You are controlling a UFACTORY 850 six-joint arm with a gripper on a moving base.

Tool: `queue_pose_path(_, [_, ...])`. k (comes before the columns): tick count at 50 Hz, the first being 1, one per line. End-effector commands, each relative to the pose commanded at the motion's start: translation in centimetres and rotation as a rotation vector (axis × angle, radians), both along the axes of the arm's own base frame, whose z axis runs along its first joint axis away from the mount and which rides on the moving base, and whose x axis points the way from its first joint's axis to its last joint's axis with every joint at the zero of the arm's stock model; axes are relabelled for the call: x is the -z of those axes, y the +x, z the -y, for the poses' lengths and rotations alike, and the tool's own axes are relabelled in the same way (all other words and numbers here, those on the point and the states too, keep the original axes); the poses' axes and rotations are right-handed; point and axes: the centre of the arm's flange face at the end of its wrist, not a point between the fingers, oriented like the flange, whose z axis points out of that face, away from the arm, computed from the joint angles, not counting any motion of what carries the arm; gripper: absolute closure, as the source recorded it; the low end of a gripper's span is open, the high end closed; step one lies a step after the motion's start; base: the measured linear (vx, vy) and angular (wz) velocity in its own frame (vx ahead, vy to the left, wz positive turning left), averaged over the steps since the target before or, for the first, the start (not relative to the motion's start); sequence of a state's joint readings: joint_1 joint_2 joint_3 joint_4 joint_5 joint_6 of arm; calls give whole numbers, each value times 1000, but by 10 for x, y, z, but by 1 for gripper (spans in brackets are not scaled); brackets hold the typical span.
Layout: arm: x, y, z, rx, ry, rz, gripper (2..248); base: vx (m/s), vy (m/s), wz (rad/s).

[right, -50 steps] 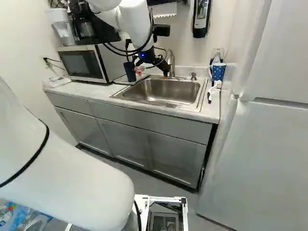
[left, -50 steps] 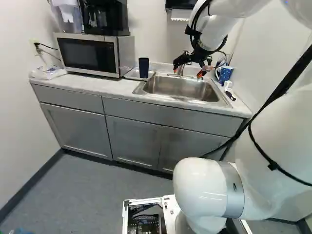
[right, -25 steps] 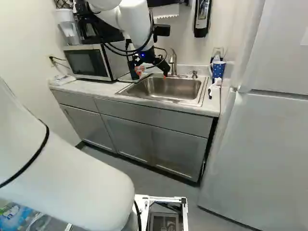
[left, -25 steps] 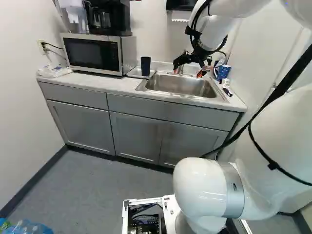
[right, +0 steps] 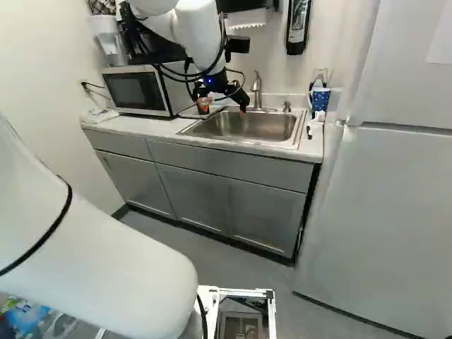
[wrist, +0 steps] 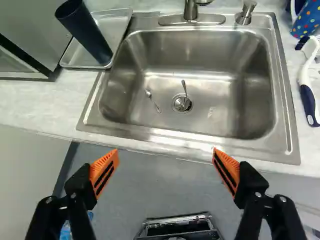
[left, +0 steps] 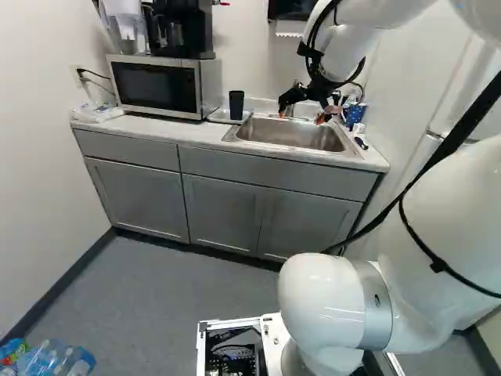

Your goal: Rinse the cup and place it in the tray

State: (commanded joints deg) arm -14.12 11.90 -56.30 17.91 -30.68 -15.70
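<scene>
Standing spread: fingers (left: 320,119) | right base view: dark cup (wrist: 85,32) partly hidden | wrist view: spotted mug (wrist: 307,21) cropped

Grey cabinets (left: 223,211) are standing along a pale wall (left: 241,55), a grey floor (left: 172,282) is lying before them, and a white refrigerator (right: 381,219) is standing nearby.

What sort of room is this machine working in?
It looks like a small kitchen, perhaps a workplace break room: a rectangular stainless-steel sink is set into a pale countertop, with a silver-and-black microwave beside it and a black coffee maker on top.
</scene>
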Motion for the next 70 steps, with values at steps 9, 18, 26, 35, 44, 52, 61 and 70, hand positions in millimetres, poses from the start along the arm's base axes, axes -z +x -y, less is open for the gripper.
queue_pose_path(9, [0, 0, 0, 0, 0, 0, 3, -94, 32, -81])
queue_pose_path(18, [0, 0, 0, 0, 0, 0, 3, -103, 18, -198])
queue_pose_path(26, [0, 0, 0, 0, 0, 0, 3, -110, 17, -215])
queue_pose_path(35, [0, 0, 0, 0, 0, 0, 3, -116, 18, -229])
queue_pose_path(44, [0, 0, 0, 0, 0, 0, 3, -125, 55, -70])
queue_pose_path(52, [0, 0, 0, 0, 0, 0, 3, -113, 65, -9])
queue_pose_path(61, [0, 0, 0, 0, 0, 0, 3, -110, 66, -4])
queue_pose_path(70, [0, 0, 0, 0, 0, 0, 3, -107, 61, -3])
